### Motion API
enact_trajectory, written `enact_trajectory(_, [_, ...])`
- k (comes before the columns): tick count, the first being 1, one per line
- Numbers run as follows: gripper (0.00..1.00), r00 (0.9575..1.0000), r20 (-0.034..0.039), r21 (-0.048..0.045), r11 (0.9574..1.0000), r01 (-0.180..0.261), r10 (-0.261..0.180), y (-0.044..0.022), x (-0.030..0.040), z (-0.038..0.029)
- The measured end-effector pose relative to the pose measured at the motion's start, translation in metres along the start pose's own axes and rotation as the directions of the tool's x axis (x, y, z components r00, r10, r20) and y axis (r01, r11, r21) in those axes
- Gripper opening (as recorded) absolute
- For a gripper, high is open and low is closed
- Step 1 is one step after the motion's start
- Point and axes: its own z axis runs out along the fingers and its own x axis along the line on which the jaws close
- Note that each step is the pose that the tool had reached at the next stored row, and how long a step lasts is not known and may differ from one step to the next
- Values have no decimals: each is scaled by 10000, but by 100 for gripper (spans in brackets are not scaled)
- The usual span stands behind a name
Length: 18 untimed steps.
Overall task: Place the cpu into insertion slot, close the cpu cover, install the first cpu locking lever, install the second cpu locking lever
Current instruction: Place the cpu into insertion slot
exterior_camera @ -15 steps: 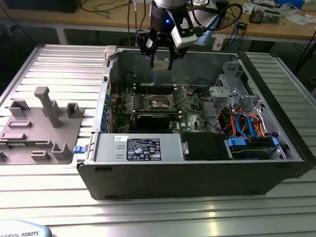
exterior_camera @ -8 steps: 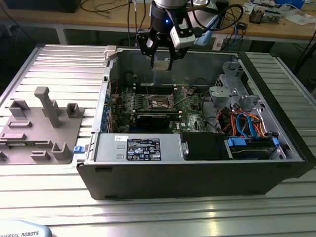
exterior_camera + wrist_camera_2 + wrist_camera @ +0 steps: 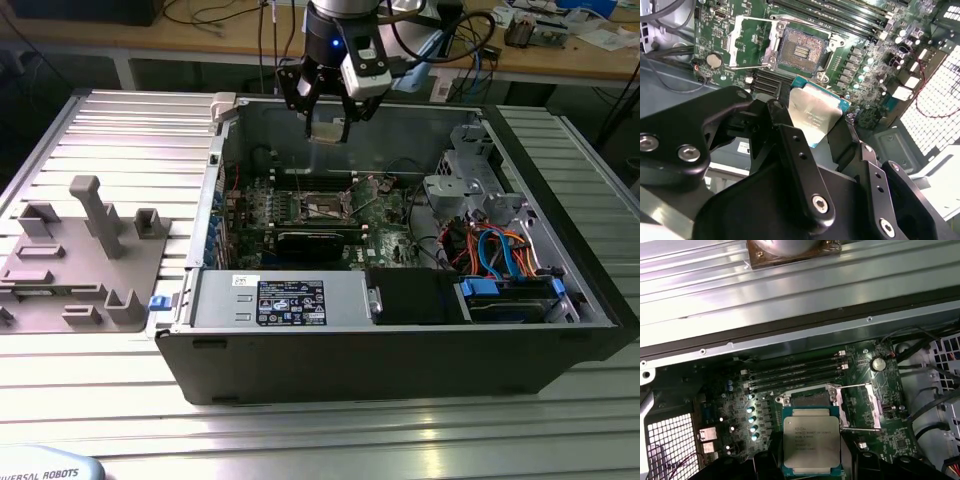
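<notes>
"While the tool [image 3: 328, 128] hangs over the open computer box [image 3: 400, 340], what does it have?"

"It has the cpu [image 3: 815, 114]. Its black fingers [image 3: 785, 135] are closed on the chip, one on each side. The shiny silver top shows in both wrist views."

"Where is the cpu, then?"

"Up in the air, above the green board [image 3: 385, 215] and not touching it. In the first wrist view it hangs in front of the insertion slot [image 3: 807, 399] and hides part of it."

"What does the slot look like?"

"In the second wrist view it lies open. You can see its small brown middle and its silver rim."

"And the cpu cover [image 3: 772, 42]?"

"It is flipped back and sits right beside the slot, on the side where the round battery [image 3: 714, 60] is."

"Where is the box?"

"It lies on its side on the ridged metal desk [image 3: 100, 130]. A grey plastic holder [image 3: 85, 255] sits near it, at the exterior view's left."
</notes>
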Motion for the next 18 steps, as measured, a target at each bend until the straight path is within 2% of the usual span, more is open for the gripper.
enact_trajectory(5, [54, 9992, 34, -9, 9992, -403, 403, 0, 0, 2])
enact_trajectory(18, [54, 9964, 72, -18, 9964, -846, 846, 0, 0, 4])
